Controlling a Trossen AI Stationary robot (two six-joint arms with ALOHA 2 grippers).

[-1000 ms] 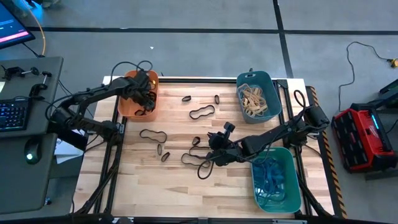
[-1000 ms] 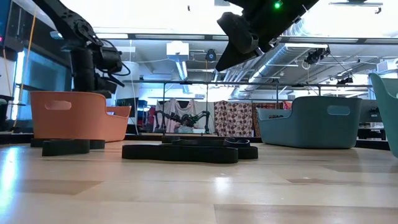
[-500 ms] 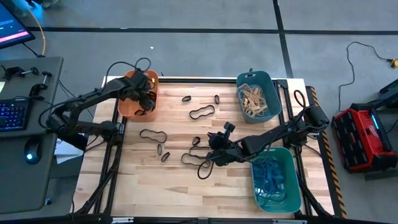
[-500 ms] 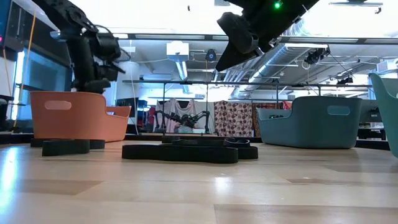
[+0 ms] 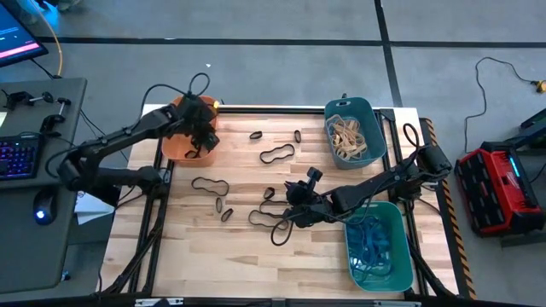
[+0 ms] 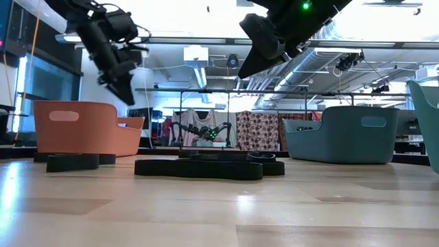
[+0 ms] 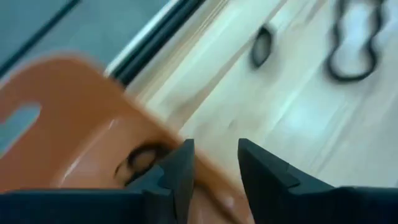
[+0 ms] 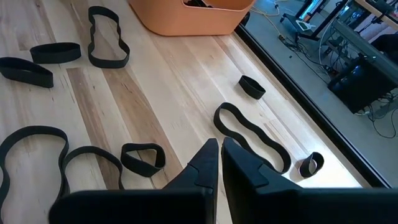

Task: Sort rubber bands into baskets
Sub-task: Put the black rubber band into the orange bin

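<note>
The right gripper (image 5: pixel 288 215) hung with fingers pressed together, empty, above black rubber bands (image 5: pixel 271 155) scattered mid-table. Farther back, the left gripper (image 5: pixel 203 136) hovered over the orange basket (image 5: pixel 171 141), fingers spread and empty, a black band (image 7: pixel 142 159) lying inside it.

We find no text, label, brand, number or sign that can be read in any of the views. The lit screen (image 5: pixel 15 38) at the far left of the high view shows only coloured bands, too small for us to make out any characters, and the red case (image 5: pixel 496 188) on the floor at the right carries no marking we can read.
</note>
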